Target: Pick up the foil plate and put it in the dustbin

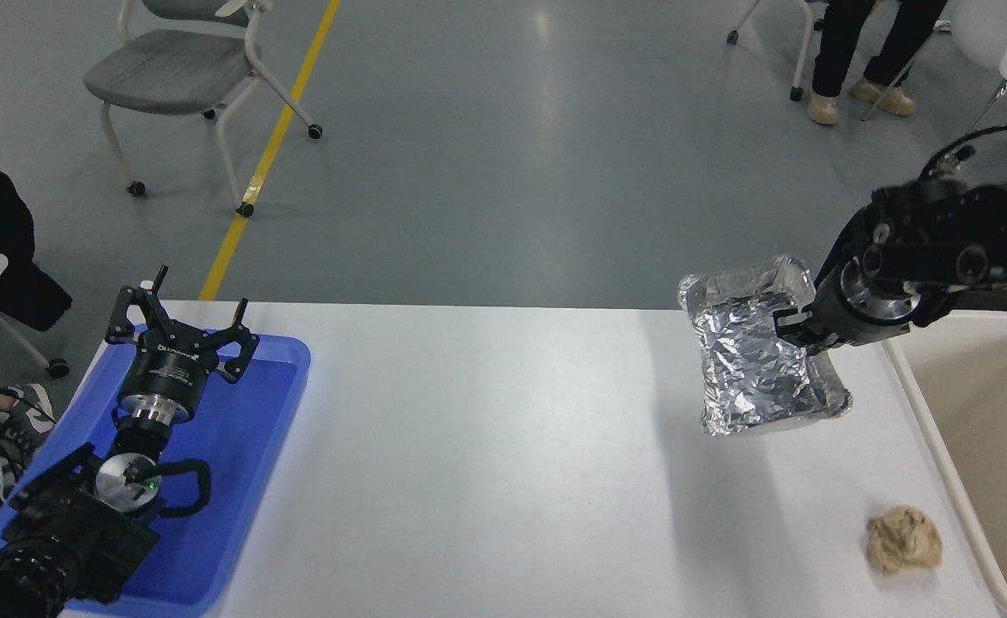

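The right end effector (799, 330), black with a silver collar, is clenched on the right rim of the shiny crinkled rectangular foil plate (752, 360), holding it tilted above the white surface (486, 446), just left of the large cream-beige plastic dustbin (988, 429) at the right edge; a crumpled tan paper ball (903, 539) lies on the surface nearer the camera, beside the dustbin's rim. The left end effector (184, 330) hangs with fingers spread over the shallow bright-blue plastic tray (271, 403) at the lower left; small white print on its body is too fine to read.
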Controlling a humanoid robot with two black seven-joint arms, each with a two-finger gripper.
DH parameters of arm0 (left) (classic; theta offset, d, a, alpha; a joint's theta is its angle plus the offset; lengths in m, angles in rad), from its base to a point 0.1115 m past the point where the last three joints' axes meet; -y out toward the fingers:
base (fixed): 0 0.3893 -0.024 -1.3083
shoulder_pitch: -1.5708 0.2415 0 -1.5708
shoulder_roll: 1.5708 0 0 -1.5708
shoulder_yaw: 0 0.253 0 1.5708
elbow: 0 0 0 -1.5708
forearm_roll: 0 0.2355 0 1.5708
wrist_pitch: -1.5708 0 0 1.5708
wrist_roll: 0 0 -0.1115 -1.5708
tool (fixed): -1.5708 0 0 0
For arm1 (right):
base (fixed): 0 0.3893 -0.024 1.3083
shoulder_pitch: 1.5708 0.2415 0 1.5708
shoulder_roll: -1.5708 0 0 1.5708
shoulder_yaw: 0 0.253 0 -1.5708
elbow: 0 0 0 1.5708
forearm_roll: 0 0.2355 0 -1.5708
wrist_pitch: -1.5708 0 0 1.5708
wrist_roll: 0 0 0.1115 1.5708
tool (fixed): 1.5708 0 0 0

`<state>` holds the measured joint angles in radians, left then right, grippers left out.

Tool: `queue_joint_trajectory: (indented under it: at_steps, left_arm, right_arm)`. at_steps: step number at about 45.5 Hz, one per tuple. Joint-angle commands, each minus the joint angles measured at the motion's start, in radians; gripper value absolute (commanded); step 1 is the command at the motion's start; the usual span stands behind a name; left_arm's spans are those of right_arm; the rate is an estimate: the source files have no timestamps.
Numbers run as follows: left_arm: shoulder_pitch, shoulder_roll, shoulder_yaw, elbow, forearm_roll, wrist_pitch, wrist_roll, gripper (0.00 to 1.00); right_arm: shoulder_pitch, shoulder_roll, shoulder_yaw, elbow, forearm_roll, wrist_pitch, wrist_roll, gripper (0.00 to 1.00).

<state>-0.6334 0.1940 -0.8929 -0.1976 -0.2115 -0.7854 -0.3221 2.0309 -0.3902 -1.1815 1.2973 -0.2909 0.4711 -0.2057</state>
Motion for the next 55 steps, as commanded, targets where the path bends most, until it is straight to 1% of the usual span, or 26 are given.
queue_joint_trajectory:
  at_steps: [1,20,30,38,44,48,52,55]
  left_arm:
    - [0.000,0.001,0.000,0.000,0.001,0.000,0.000,1.00]
    - [0.000,0.001,0.000,0.000,0.000,0.000,0.000,1.00]
    - [0.000,0.001,0.000,0.000,0.000,0.000,-0.002,1.00]
    - [0.000,0.002,0.000,0.003,0.000,0.000,-0.002,1.00]
    - [0.000,0.002,0.000,0.000,0.000,0.000,-0.002,1.00]
    - [0.000,0.002,-0.001,0.003,0.000,0.000,-0.002,1.00]
    - [0.000,0.002,0.000,0.003,0.000,0.000,-0.002,1.00]
    - [0.000,0.002,0.000,0.003,0.000,0.000,-0.002,1.00]
  right_arm:
    - [0.247,-0.015,-0.104,0.152,0.019,0.043,0.000,0.00]
    - [0.322,0.005,-0.138,0.174,0.019,0.064,-0.003,0.00]
    - [0.311,-0.016,-0.222,0.148,-0.031,0.064,-0.003,0.00]
    - [0.267,-0.143,-0.236,0.059,-0.145,0.066,-0.001,0.00]
    - [0.181,-0.275,-0.230,-0.077,-0.358,0.069,0.012,0.00]
    - [0.100,-0.351,-0.196,-0.197,-0.451,0.069,0.023,0.00]
    - [-0.020,-0.417,-0.123,-0.300,-0.504,0.067,0.051,0.00]
    - [-0.105,-0.449,-0.069,-0.367,-0.530,0.060,0.058,0.00]
